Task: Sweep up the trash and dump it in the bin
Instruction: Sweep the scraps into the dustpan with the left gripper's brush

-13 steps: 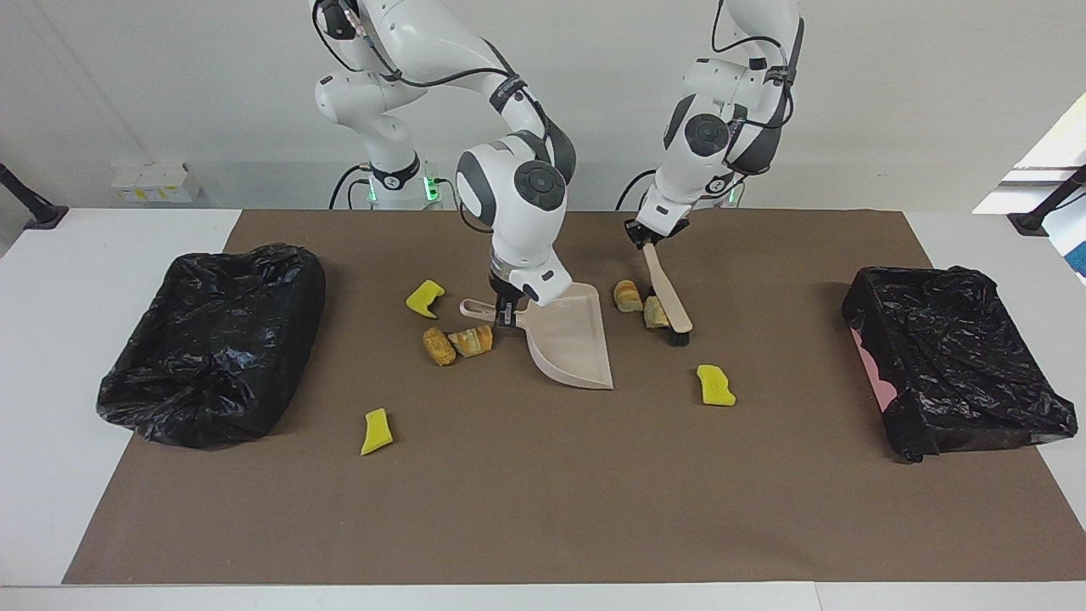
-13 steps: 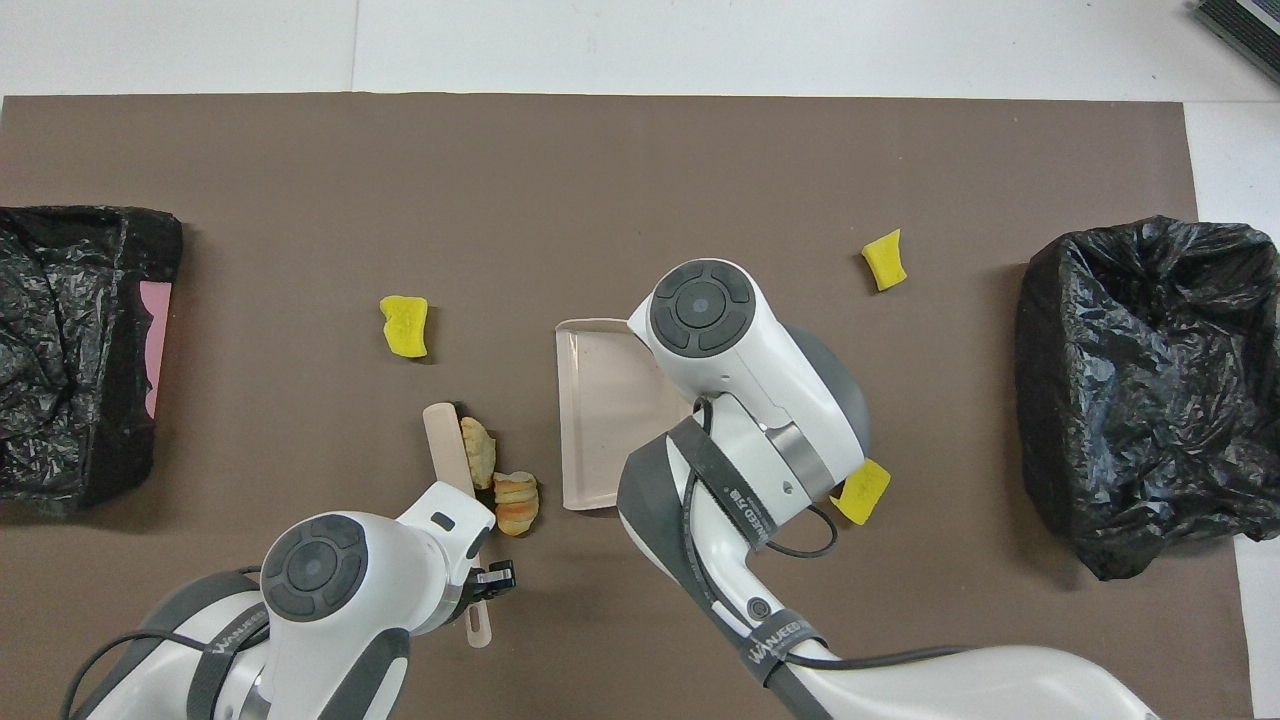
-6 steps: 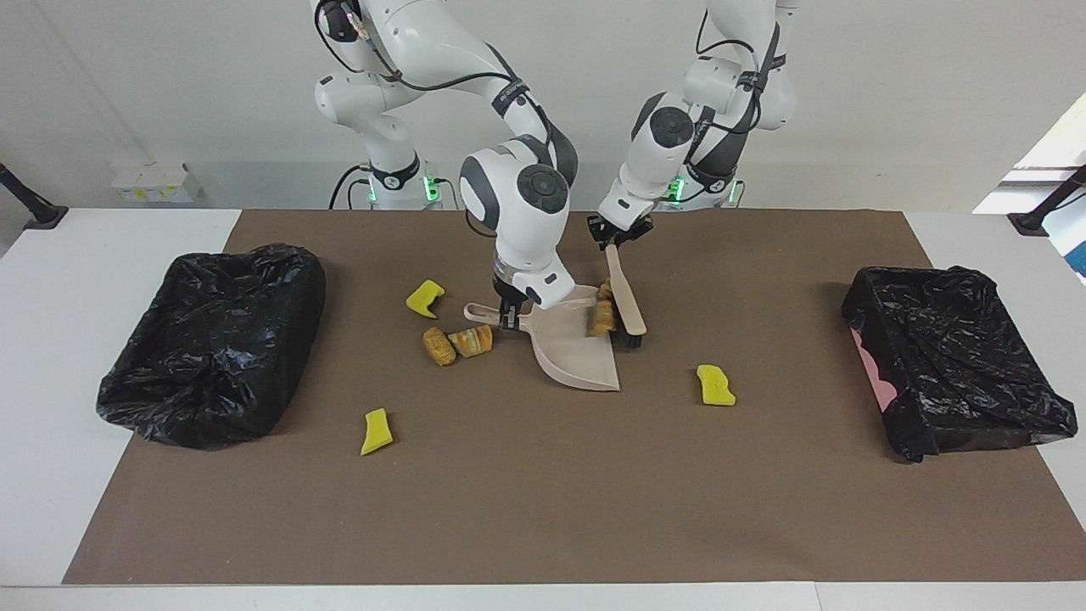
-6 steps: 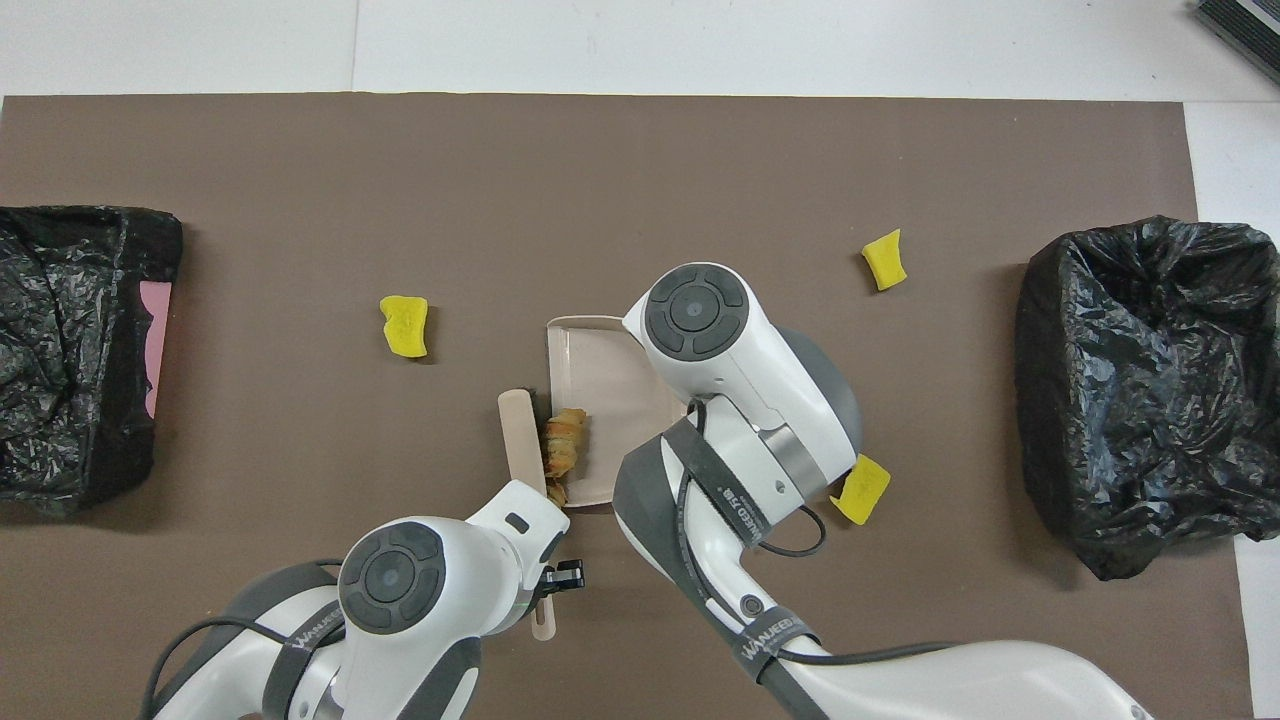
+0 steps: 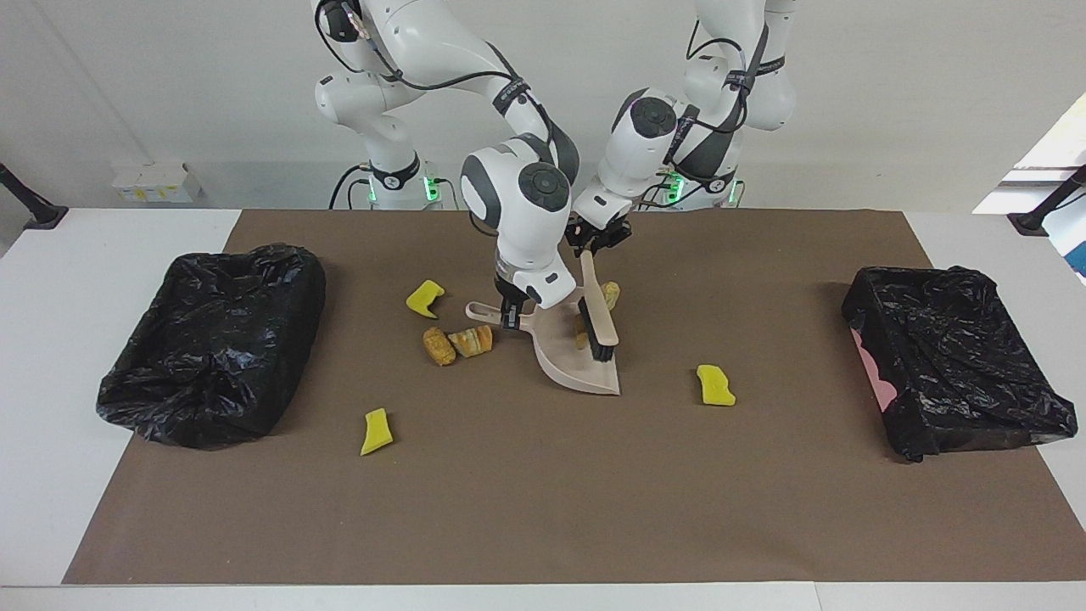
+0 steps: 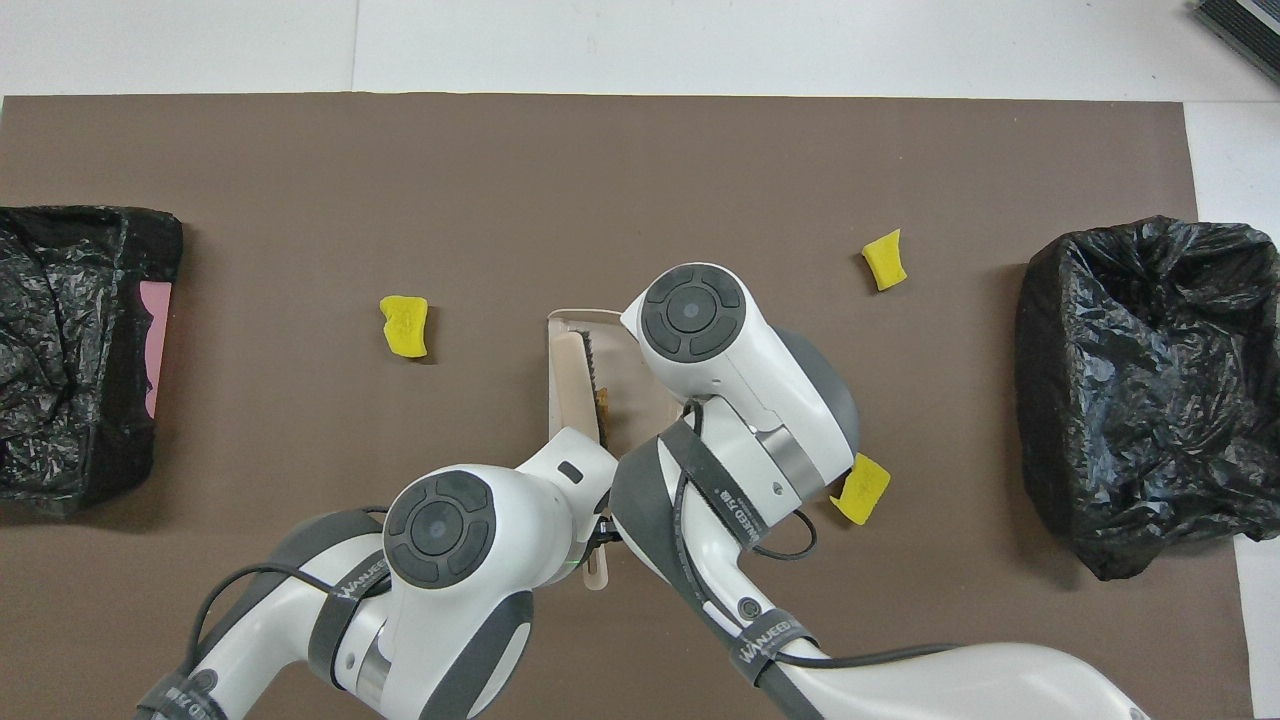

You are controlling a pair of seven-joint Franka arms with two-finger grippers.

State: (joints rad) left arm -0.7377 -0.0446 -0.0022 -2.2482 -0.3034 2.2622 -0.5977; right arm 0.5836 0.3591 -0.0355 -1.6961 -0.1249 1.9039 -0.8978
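The trash (image 5: 458, 341) is partly gathered: one tan lump (image 5: 609, 294) lies at the dustpan's (image 5: 577, 361) rim, another shows only as an orange speck by the bristles in the overhead view, and two more lie together beside the pan's handle toward the right arm's end of the surface. Yellow chunks are scattered, one (image 5: 424, 298) near those lumps, one (image 5: 376, 431) closer to the surface's front edge, one (image 5: 715, 384) toward the left arm's end. The step in hand looks like sweeping into the pan. The left gripper (image 5: 594, 245) has its jaws closed on the brush (image 5: 599, 316) handle, bristles inside the pan. The right gripper (image 5: 507, 312) clamps the pan's handle, holding it on the surface. Next, I judge, the brush must lift clear and gather the remaining scraps before tipping the pan into a black-lined bin (image 5: 954, 356).
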